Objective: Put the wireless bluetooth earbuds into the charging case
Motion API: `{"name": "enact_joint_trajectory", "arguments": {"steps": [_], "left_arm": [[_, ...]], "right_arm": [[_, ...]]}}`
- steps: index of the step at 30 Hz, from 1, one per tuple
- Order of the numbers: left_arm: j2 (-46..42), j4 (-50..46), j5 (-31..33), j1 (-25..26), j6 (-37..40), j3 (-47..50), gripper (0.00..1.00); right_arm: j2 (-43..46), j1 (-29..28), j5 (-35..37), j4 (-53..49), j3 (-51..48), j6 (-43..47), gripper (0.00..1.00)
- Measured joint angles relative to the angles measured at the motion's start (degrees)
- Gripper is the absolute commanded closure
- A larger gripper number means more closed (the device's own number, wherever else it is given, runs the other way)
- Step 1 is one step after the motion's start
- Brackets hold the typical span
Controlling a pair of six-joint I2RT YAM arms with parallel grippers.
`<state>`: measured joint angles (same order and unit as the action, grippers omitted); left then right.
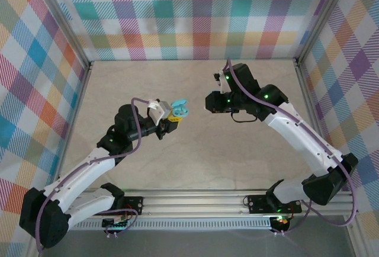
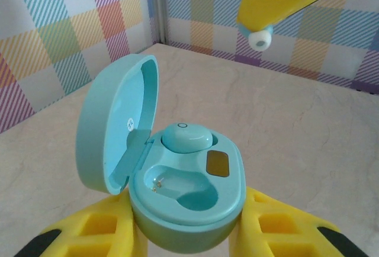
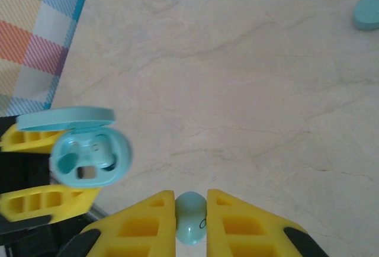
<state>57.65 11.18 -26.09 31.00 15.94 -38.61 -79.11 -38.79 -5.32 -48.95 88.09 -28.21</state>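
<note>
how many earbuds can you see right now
2 for certain: one earbud seated in the open charging case that the left gripper holds, a second earbud pinched by the right gripper. A cut-off blue piece on the table may be another.

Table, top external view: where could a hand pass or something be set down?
Crowded: mid-table, where the left fingers hold the open charging case facing the right fingers and their earbud. Free: bare table beyond them to the back wall, and nearer, to the rail.
</note>
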Motion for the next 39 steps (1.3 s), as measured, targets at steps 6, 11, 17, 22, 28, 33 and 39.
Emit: {"name": "enact_joint_trajectory", "arguments": {"steps": [6,11,17,22,28,33,39], "left_arm": [[5.0,4.1,3.7,3.8,0.4,-1.7,0.98],[7.1,6.5,7.6,5.9,0.6,-1.7,0.98],[8.4,8.5,10.8,7.5,0.9,-1.8,0.98],[8.4,8.9,12.1,7.6,1.1,-1.8,0.98],[8.4,8.9,12.2,8.0,1.1,-1.8,0.98],[8.4,8.9,12.2,8.4,1.1,-1.8,0.98],[8.6,8.9,12.1,8.7,1.1,-1.8,0.98]], "right_arm": [[0.0,-0.2,-1.7,0.7,0.0,-1.6,0.87],[0.0,-1.4,-1.6,1.8,0.0,-2.7,0.88],[-2.3,-4.7,1.1,1.2,2.3,-2.9,0.88],[-4.2,-6.3,2.8,1.2,3.2,-2.9,0.88],[-6.1,-6.7,3.4,1.3,3.6,-3.1,0.88],[-7.5,-6.7,3.4,1.3,4.6,-3.0,0.88],[-8.0,-6.7,4.5,1.2,5.1,-3.0,0.87]]}}
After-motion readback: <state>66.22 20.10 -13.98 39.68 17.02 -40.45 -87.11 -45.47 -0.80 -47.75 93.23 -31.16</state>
